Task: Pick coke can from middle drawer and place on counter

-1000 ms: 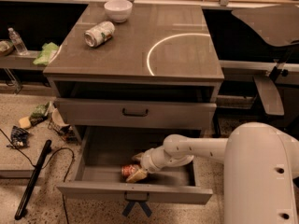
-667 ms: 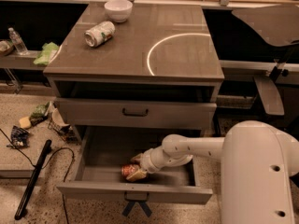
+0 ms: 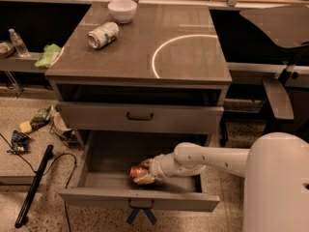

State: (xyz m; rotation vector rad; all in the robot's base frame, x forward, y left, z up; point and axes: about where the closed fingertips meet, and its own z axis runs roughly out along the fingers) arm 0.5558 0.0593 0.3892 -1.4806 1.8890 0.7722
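While the coke can [image 3: 136, 171] lies down in the open drawer [image 3: 140, 199], the task is at its early grasping stage, as I judge it: the drawer is already pulled out, but the can is not lifted and nothing of the placing is done.

Camera view: the can sits toward 6 o'clock of the frame, on the drawer floor near the front wall and roughly midway across it. The gripper [image 3: 143, 177] is right at the can, touching it on its 4 o'clock side, at the end of the white arm [image 3: 212, 158] that reaches in from 3 o'clock. The gripper has closed on the can; part of the can is hidden behind it.

The can seems to lie on its side, not upright. Its long axis appears to run roughly from 9 o'clock to 3 o'clock, with the exposed end pointing toward 9 o'clock, away from the arm; the other end is covered.

The counter [image 3: 193, 57] lies toward 12 o'clock, well above the drawer, with the white arc on it. A white-silver can [image 3: 103, 35] and a bowl [image 3: 122, 9] occupy its 10 to 11 o'clock part. Left to do, by my reckoning: raise the can out past the drawer front, carry it up and set it on the counter.
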